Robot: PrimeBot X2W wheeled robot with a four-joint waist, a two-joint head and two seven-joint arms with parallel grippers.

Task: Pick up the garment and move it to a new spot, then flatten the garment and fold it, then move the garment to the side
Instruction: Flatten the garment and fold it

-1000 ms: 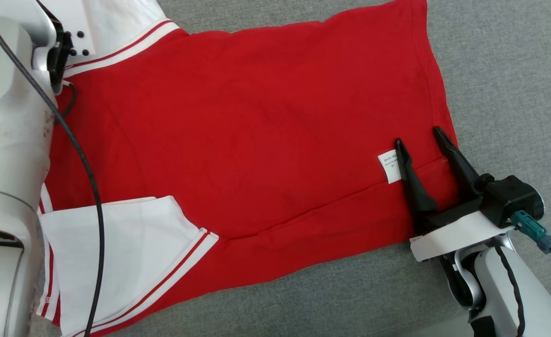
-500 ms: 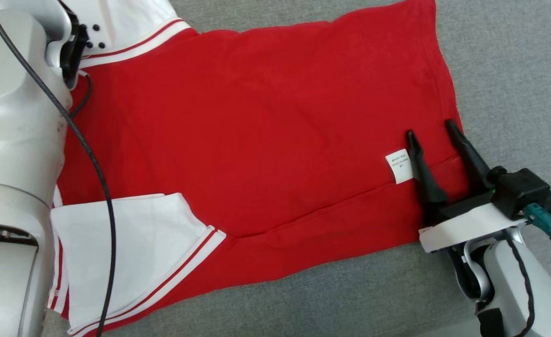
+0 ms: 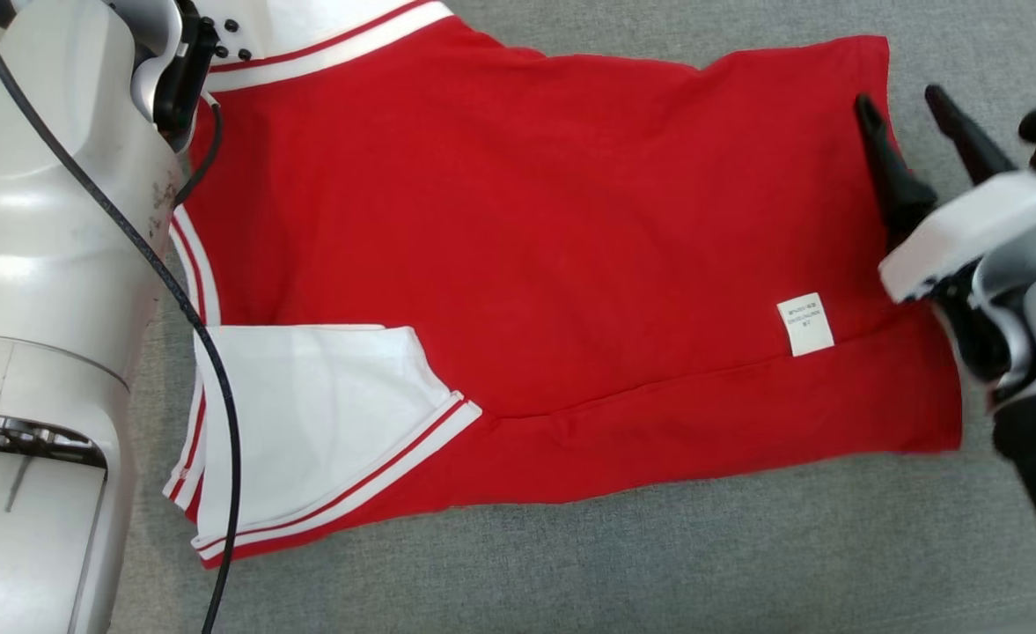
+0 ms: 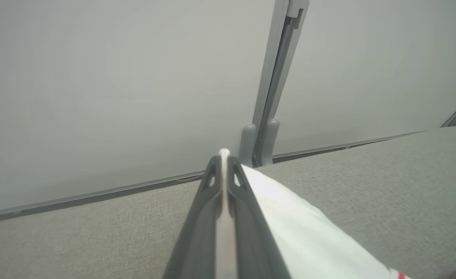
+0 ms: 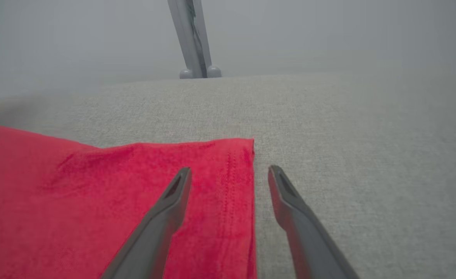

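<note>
Red short-sleeved knit garment (image 3: 570,246), with white sleeves edged in red and white stripes. It lies spread flat across the middle of the grey woven-fabric worktop (image 3: 658,563), sleeves toward the robot's left and hem toward its right.

- Its near white sleeve (image 3: 306,414) is folded in over the red body.
- Its far white sleeve (image 3: 324,26) lies at the head view's top edge, beside the pale left forearm (image 3: 42,220).
- A small white printed label (image 3: 805,324) sits on the red cloth near the hem, at a long crease.
- The left pincer (image 4: 224,159) is closed on the garment. Its dark fingers press together on white sleeve cloth, and a thin strip of that cloth shows between them.
- The right pincer (image 5: 229,169) is open and empty, low over the hem's far corner. One finger is above the red cloth, the other above bare worktop just beside the edge.
- A thin black cable (image 3: 130,238) hangs along the left forearm.
- An upright grey post (image 4: 274,77) stands against a pale wall behind the worktop's far edge.
</note>
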